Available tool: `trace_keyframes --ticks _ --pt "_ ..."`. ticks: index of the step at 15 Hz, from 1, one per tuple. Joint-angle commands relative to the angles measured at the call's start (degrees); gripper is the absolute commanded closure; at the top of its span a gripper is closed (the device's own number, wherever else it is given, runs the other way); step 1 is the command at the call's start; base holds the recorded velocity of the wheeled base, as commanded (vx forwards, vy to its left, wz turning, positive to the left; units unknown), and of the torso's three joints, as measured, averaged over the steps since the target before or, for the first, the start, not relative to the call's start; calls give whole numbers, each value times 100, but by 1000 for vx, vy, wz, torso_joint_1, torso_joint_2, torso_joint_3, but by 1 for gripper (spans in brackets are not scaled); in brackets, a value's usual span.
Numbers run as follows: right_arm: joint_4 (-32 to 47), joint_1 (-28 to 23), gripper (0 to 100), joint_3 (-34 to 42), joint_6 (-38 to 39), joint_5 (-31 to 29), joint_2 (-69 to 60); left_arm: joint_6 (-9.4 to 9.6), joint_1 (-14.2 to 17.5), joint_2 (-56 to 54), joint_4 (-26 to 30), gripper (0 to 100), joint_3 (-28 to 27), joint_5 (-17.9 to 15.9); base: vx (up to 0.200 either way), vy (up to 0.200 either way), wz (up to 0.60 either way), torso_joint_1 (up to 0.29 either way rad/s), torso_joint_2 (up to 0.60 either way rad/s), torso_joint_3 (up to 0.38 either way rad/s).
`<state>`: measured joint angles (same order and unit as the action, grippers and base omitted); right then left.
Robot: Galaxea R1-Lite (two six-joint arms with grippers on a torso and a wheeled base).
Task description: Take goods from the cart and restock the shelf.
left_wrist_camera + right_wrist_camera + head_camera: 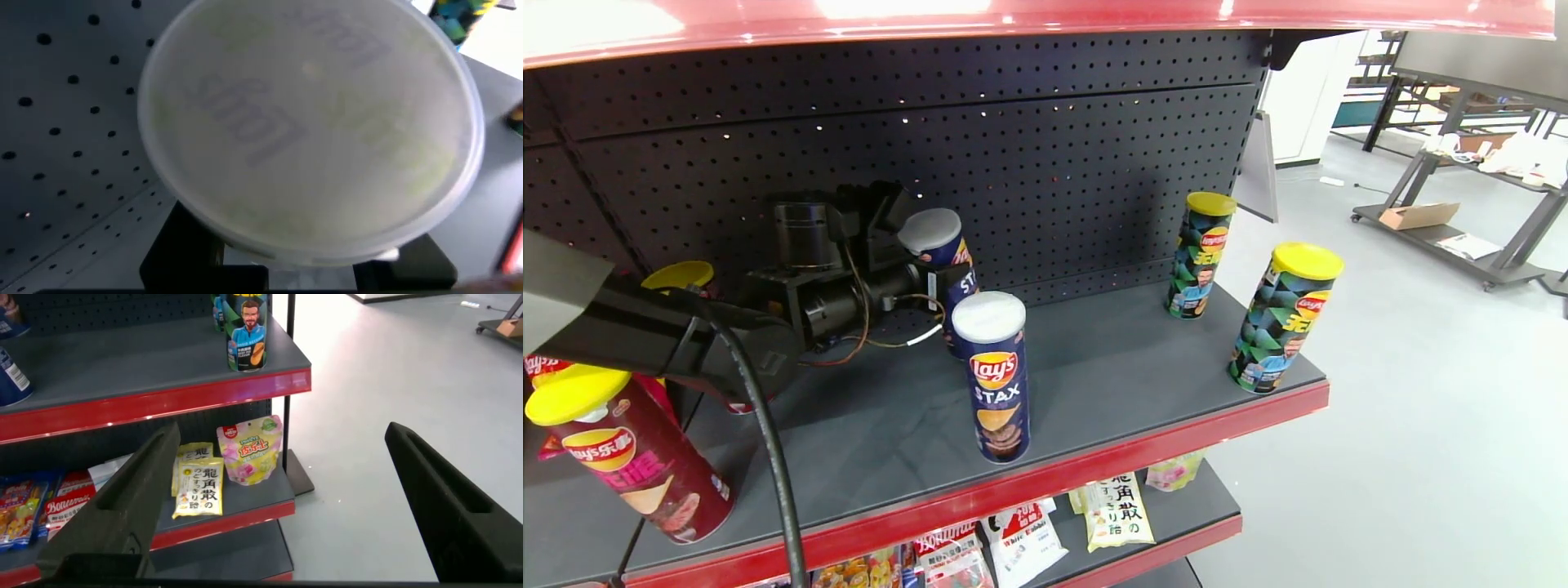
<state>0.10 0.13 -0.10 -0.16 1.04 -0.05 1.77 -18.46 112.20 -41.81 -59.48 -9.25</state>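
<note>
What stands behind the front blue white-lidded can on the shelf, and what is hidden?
A second blue can, white-lidded, held in the left gripper, with the pegboard behind it. The front can covers part of its lower end.

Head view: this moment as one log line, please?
left tool: shut on blue can | spot: shelf, behind front can | right tool: open

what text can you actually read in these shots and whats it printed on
"Lay's" and "STAX": front blue can.
"ST", the rest hidden: rear blue can.
"Lay's" plus Chinese characters: red can.
"White Rabbit": white bag.
"龍角散": yellow bag.
Too small or blurred to read: the logos on the back green can and the front green can, and the other bags.
</note>
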Motion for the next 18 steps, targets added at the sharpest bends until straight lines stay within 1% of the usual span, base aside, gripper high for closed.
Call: trace_keyframes --ticks 1,6,15,17,18 --pt "-1 4 0 1 -2 2 5 8 -18 214 -2 100 -125 -6 0 0 0 0 0 0" --pt "-1 4 0 1 -2 2 5 34 -70 707 33 100 -785 -15 0 0 0 0 0 0" --pt "-1 4 0 1 -2 2 5 69 -44 970 147 100 -829 -15 0 0 0 0 0 0" --pt "-1 4 0 1 -2 2 5 175 -35 988 270 100 -899 -15 0 0 0 0 0 0" --pt "-1 4 0 1 -2 2 5 184 -35 988 314 100 -916 -15 0 0 0 0 0 0"
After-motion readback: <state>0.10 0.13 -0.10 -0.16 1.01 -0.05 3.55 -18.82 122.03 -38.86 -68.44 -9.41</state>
